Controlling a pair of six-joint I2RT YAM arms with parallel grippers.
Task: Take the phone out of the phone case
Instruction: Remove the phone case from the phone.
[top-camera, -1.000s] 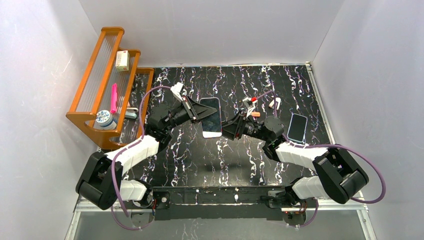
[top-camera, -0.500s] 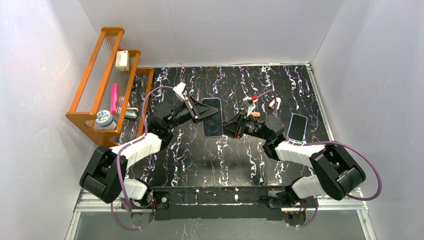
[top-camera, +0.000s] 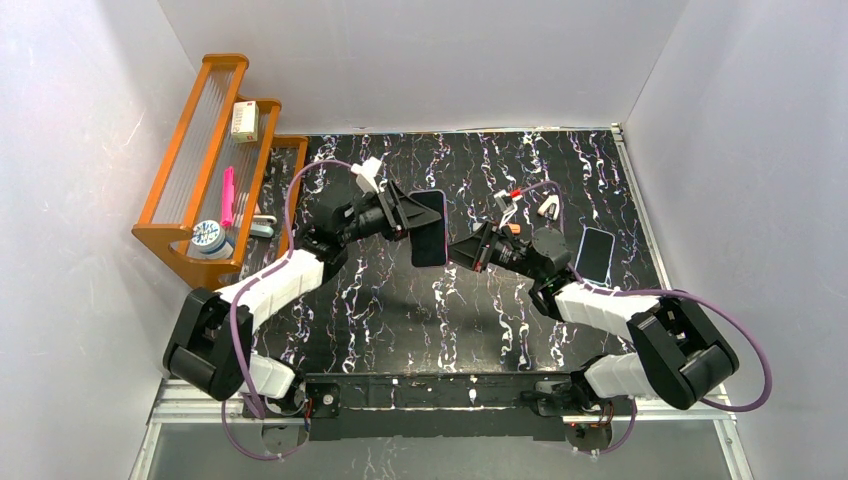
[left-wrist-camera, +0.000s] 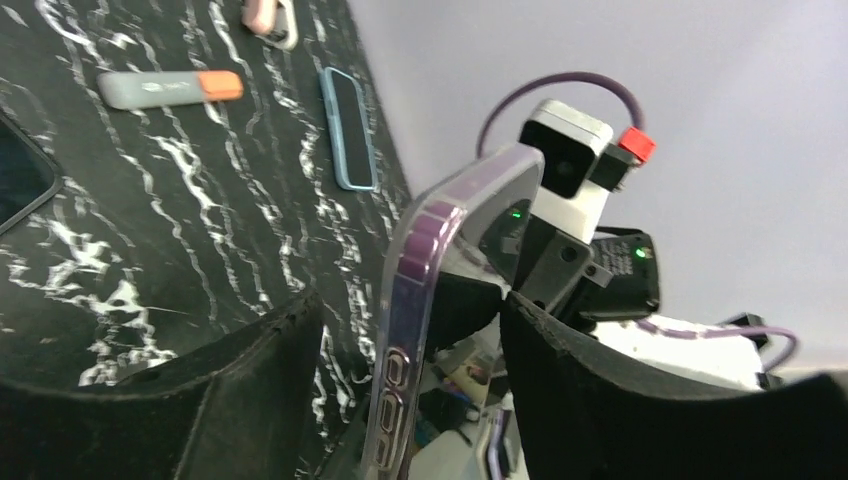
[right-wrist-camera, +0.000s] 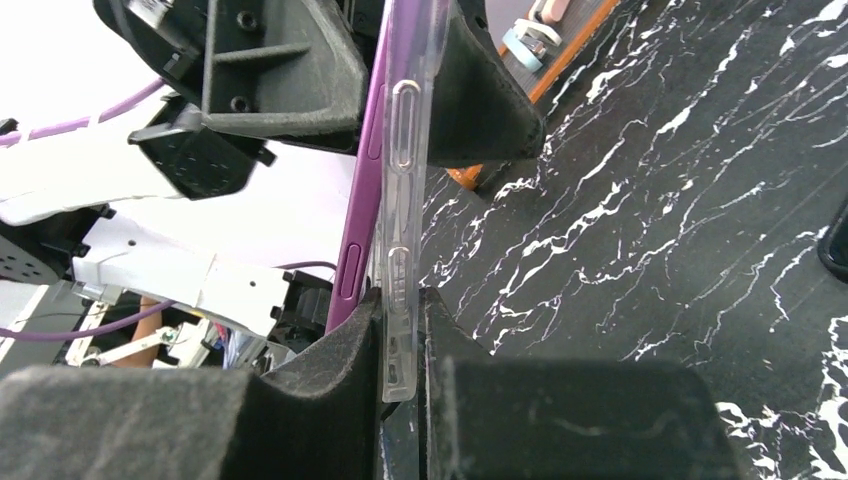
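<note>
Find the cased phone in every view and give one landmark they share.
Top external: cased phone at the centre of the picture, held flat above the table.
Left wrist: edge-on, just left of centre, running down to the bottom edge.
Right wrist: edge-on and upright, left of centre.
Shared landmark: the black marbled table, in all three.

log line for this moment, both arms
left fingers: open, either side of phone | right fingers: shut on case edge | phone: partly out of case, held flat
</note>
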